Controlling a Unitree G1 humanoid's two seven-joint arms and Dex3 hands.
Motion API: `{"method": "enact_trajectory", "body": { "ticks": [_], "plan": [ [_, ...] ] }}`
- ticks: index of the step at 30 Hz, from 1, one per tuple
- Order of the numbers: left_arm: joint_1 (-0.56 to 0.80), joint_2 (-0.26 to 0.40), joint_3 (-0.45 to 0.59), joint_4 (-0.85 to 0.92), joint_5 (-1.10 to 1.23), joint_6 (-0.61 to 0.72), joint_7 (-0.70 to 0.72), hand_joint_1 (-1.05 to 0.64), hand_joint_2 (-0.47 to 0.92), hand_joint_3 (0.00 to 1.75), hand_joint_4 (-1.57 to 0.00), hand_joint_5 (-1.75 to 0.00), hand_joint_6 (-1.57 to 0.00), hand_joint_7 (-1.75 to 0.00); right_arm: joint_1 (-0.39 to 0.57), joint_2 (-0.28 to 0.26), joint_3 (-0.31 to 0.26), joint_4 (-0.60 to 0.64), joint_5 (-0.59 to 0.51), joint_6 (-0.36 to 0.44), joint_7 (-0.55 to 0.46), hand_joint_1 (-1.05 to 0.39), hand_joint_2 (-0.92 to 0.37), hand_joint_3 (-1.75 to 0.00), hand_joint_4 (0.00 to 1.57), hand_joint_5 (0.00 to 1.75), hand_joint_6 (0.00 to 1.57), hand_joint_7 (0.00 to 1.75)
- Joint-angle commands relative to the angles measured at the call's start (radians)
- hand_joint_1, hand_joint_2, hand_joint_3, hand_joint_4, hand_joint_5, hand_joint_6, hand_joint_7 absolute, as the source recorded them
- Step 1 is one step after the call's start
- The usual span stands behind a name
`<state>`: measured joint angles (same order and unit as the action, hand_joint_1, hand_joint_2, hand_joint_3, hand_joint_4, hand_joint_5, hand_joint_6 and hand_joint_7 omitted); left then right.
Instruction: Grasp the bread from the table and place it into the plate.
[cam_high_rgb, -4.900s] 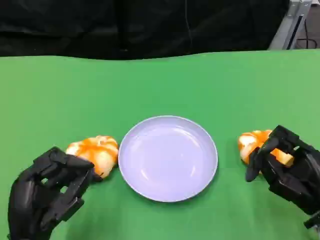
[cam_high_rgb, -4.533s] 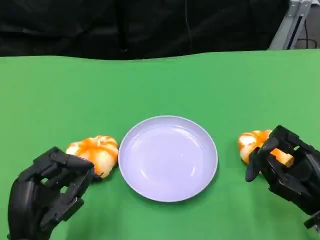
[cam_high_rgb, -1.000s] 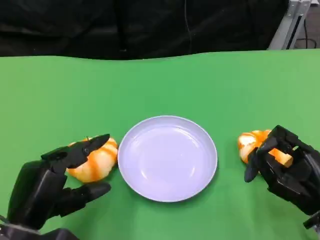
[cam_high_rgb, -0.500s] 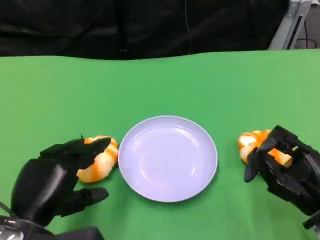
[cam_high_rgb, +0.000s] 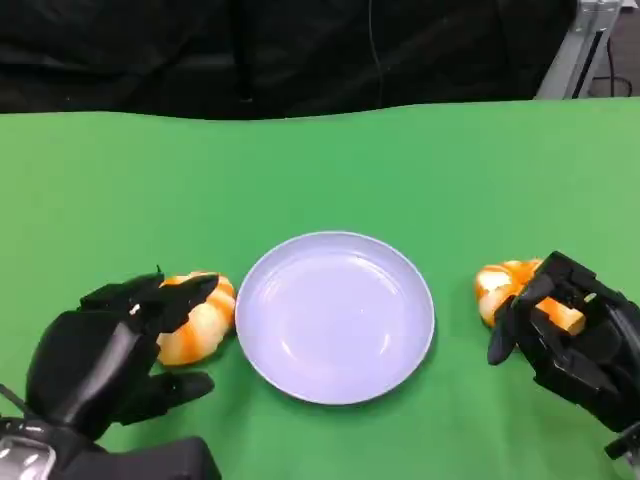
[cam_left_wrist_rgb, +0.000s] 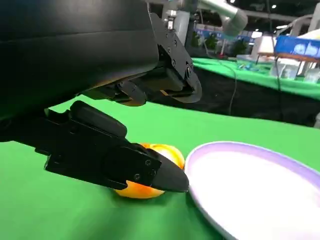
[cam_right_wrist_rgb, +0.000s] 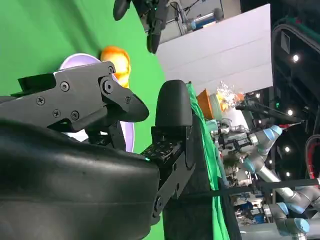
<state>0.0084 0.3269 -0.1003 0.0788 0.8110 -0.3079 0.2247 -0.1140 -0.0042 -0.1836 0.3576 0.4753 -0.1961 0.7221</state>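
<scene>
The left hand (cam_high_rgb: 105, 355) is black and has a hard, smooth shell. It hovers above the bench (cam_high_rgb: 320, 170), at the near left. Its fingers (cam_high_rgb: 170, 297) are spread apart and reach over the top of the left bread (cam_high_rgb: 195, 322), while the thumb lies lower on the near side, above the green cloth. In the left wrist view the fingers (cam_left_wrist_rgb: 130, 167) are straight and the bread (cam_left_wrist_rgb: 150, 172) sits beyond the lower one, so the hand does not surround the bread. It is not closed on it, and whether a fingertip touches the crust I cannot tell.

This bread is a round, glossy bun, pale yellow with orange stripes. It rests on the bench just beside the left rim of the plate (cam_high_rgb: 335, 390).

The plate is round, shallow and pale lilac, with a smooth shiny surface and a raised rim. It stands in the middle of the bench.

On the other side, the right hand (cam_high_rgb: 570, 340) has its fingers curled above the right bread (cam_high_rgb: 505, 285), which is also orange and yellow and lies near the right rim of the plate. If this hand really grips the bread, I cannot tell.

The bench is covered with a flat, matte green cloth. Behind it hangs a black curtain (cam_high_rgb: 280, 50).
</scene>
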Motion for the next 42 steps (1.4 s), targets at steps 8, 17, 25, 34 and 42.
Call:
{"method": "enact_trajectory", "body": {
  "ticks": [8,17,25,34,42],
  "plan": [
    [-0.056,0.046,-0.038,0.081,-0.048,0.023,-0.008,-0.67,0.92,0.09,-0.42,0.00,-0.47,0.00,0.012,-0.006,0.000,-0.030,0.008,0.013,-0.016,0.01,-0.84,-0.80,0.60,1.75,0.56,1.41],
    [-0.114,0.051,-0.068,0.187,-0.083,0.009,-0.001,-0.64,0.92,0.10,-0.42,0.00,-0.47,0.00,0.014,-0.005,-0.001,-0.032,0.008,0.014,-0.016,0.01,-0.84,-0.80,0.59,1.75,0.55,1.40],
    [-0.154,0.054,-0.093,0.250,-0.093,0.001,0.005,-0.61,0.92,0.09,-0.43,0.00,-0.48,0.00,0.014,-0.006,-0.001,-0.028,0.002,-0.002,-0.010,0.01,-0.83,-0.80,0.59,1.75,0.56,1.40],
    [-0.198,0.051,-0.126,0.305,-0.096,0.017,-0.004,-0.61,0.92,0.09,-0.43,0.00,-0.47,0.00,0.012,-0.006,-0.002,-0.021,0.004,-0.006,-0.007,-0.03,-0.82,-0.77,0.58,1.75,0.54,1.40],
    [-0.222,0.055,-0.153,0.326,-0.095,0.043,-0.022,-0.60,0.92,0.12,-0.41,0.00,-0.46,0.00,0.013,-0.005,0.000,-0.021,-0.002,-0.014,-0.011,-0.05,-0.81,-0.76,0.57,1.75,0.54,1.40]
  ]
}}
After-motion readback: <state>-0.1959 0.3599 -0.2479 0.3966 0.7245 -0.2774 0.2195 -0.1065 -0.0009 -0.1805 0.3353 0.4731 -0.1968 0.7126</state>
